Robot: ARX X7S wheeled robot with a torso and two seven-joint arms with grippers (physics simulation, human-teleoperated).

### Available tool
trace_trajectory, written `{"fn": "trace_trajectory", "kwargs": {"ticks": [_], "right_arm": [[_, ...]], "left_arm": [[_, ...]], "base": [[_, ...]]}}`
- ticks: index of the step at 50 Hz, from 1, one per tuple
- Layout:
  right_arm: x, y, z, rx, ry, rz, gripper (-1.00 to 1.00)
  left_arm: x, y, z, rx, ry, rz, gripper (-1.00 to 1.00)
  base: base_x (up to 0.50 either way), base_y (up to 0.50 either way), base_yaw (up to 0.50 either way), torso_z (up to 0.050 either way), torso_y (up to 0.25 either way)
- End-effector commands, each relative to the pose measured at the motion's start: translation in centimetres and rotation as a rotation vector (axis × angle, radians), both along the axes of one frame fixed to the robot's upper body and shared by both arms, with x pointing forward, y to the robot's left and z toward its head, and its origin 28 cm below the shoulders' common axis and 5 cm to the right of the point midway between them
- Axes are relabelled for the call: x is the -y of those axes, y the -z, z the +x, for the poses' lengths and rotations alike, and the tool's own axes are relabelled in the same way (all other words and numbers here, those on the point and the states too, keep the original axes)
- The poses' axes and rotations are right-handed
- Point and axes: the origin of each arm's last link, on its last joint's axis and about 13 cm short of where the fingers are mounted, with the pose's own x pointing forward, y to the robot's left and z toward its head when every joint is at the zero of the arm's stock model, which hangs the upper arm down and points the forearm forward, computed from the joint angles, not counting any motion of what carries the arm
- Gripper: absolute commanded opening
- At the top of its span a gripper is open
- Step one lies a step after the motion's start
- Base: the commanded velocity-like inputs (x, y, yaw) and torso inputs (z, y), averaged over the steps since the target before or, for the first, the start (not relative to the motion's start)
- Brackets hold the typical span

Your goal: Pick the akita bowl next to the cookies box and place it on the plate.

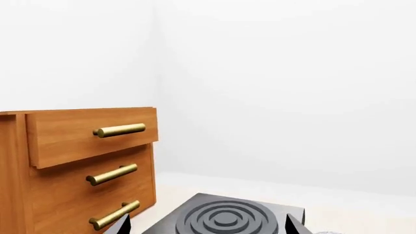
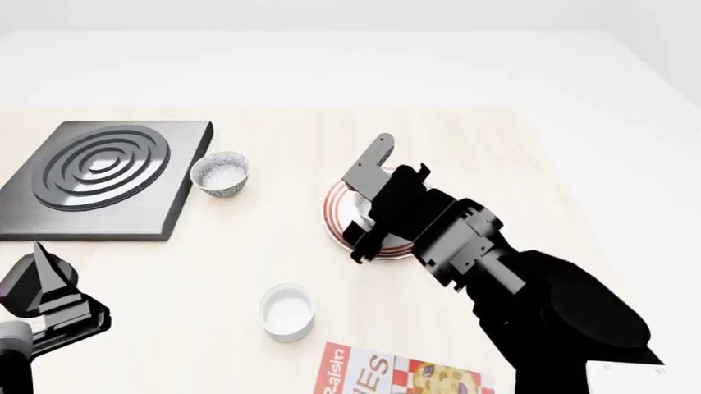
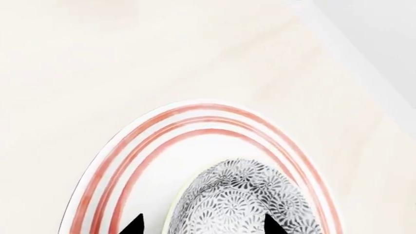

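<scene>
Right gripper (image 3: pixel 201 226) tips straddle the akita bowl (image 3: pixel 240 202), which sits over the plate (image 3: pixel 114 165); I can't tell if they're clamped or parted. Bowl looks rigid, glazed, probably slippery and chippable, so I'd hold it across the rim. Left gripper (image 2: pixel 44 291) idles near-left, state unclear. Twin bowl (image 2: pixel 220 172) beside the burner (image 2: pixel 104 176), white cup (image 2: pixel 287 310) and cookies box (image 2: pixel 400 376) all stand clear.

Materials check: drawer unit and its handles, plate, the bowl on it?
Drawer unit: looks like warm-toned wood, visible grain, satin finish. Handles: brass-like metal bars with a soft sheen. Plate: probably glazed ceramic, smooth white with thin red rings. Akita bowl: likely ceramic too, with a fine grey-and-white floral print outside. These are renders, so all are guesses from appearance.
</scene>
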Motion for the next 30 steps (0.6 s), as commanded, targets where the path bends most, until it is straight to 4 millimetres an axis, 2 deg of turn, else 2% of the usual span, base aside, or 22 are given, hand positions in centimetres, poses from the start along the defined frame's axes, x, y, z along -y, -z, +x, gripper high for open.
{"fn": "trace_trajectory", "kwargs": {"ticks": [1,5,11,16,18,21,23,26,30], "right_arm": [[0.0,0.2,0.0,0.002,0.0,0.013,1.0],[-0.1,-0.5,0.2,0.001,-0.009,0.065,1.0],[-0.2,-2.6,0.8,0.042,-0.025,0.123,1.0],[0.2,-5.7,1.3,0.097,-0.028,0.133,1.0],[0.5,-8.3,1.3,0.151,-0.03,0.149,1.0],[0.8,-10.1,1.1,0.19,-0.023,0.161,1.0],[1.0,-12.3,0.8,0.234,-0.034,0.199,1.0],[1.2,-14.1,0.1,0.265,-0.073,0.255,1.0],[2.2,-15.8,-0.8,0.324,-0.102,0.237,1.0]], "left_arm": [[0.0,0.0,0.0,0.001,-0.001,-0.001,1.0],[0.0,0.0,-0.1,0.001,-0.002,-0.002,1.0],[0.0,0.0,0.0,-0.002,-0.002,-0.001,1.0],[0.0,0.0,0.0,-0.003,-0.002,0.0,1.0],[0.0,0.0,0.0,-0.003,-0.002,0.0,1.0],[0.0,0.0,0.0,-0.001,-0.003,0.0,1.0],[-0.1,-0.1,0.0,0.001,-0.004,-0.001,1.0],[-0.1,-0.1,0.0,0.002,-0.004,-0.002,1.0],[0.0,-0.1,0.0,0.002,-0.003,0.0,1.0]], "base": [[0.0,0.0,0.0,0.0,0.0],[0.0,0.0,0.0,0.0,0.0],[0.0,0.0,0.0,0.0,0.0],[0.0,0.0,0.0,0.0,0.0],[0.0,0.0,0.0,0.0,0.0],[0.0,0.0,0.0,0.0,0.0],[0.0,0.0,0.0,0.0,0.0],[0.0,0.0,0.0,0.0,0.0],[0.0,0.0,0.0,0.0,0.0]]}}
